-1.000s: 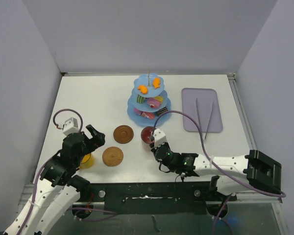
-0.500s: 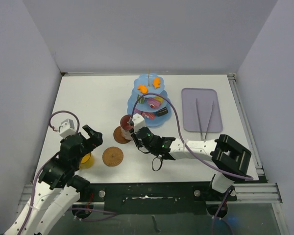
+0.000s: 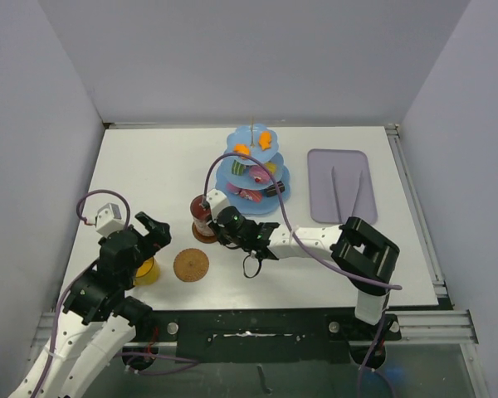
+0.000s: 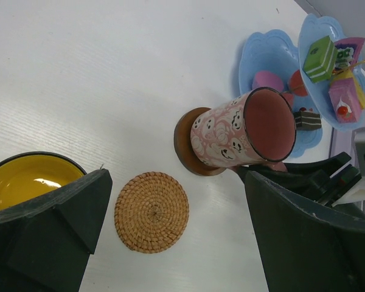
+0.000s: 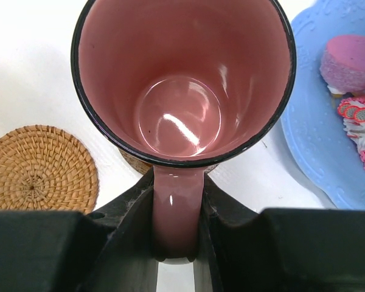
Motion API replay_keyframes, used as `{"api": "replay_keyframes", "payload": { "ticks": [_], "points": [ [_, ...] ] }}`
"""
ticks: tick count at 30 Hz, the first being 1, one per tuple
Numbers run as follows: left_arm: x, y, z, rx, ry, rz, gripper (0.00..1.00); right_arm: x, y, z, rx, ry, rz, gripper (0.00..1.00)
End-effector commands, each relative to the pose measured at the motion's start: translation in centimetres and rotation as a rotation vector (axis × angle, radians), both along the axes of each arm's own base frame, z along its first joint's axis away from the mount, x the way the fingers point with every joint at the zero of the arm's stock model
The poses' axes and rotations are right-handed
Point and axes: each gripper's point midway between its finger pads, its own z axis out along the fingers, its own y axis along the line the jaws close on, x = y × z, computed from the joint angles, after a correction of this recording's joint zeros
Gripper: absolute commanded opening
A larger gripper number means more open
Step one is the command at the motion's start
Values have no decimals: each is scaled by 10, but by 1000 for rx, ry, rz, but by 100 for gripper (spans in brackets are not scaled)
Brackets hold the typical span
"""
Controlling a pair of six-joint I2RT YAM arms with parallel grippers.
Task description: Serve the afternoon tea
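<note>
My right gripper (image 3: 213,219) (image 5: 176,240) is shut on the handle of the dark-red mug (image 3: 201,211) (image 5: 182,79). The mug stands upright on the darker brown coaster (image 4: 187,146) (image 5: 132,160); I cannot tell if its base touches. The second, woven coaster (image 3: 191,264) (image 4: 152,211) (image 5: 39,167) lies bare in front of it. My left gripper (image 3: 153,233) (image 4: 176,243) is open and empty, above the table between the yellow mug (image 3: 145,270) (image 4: 24,181) and the woven coaster. The light-blue stand (image 3: 253,170) (image 4: 269,56) (image 5: 319,143) holds several toy cakes (image 5: 351,64).
The lilac tray (image 3: 342,184) with thin metal tongs (image 3: 354,197) lies at the back right. The right arm stretches leftwards across the table's middle, its purple cable looping over the stand. Grey walls close in the table's left, back and right sides.
My right gripper has carried the dark-red mug leftwards from beside the darker coaster to over it. The left arm has shifted slightly left and stayed open.
</note>
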Motion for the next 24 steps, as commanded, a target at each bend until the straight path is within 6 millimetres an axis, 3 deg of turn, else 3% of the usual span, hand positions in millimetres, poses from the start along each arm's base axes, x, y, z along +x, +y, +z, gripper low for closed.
{"api": "replay_keyframes", "payload": {
  "ticks": [1, 9, 16, 24],
  "points": [
    [3, 2, 8, -10, -36, 18, 91, 16, 35, 74, 181, -126, 27, 0],
    [3, 2, 8, -11, -35, 19, 91, 5, 27, 56, 129, -107, 27, 1],
    [3, 1, 7, -9, -29, 18, 91, -2, 28, 45, 100, -74, 43, 16],
    [3, -1, 5, -9, -22, 10, 91, -2, 22, 50, 102, -87, 26, 46]
  ]
}}
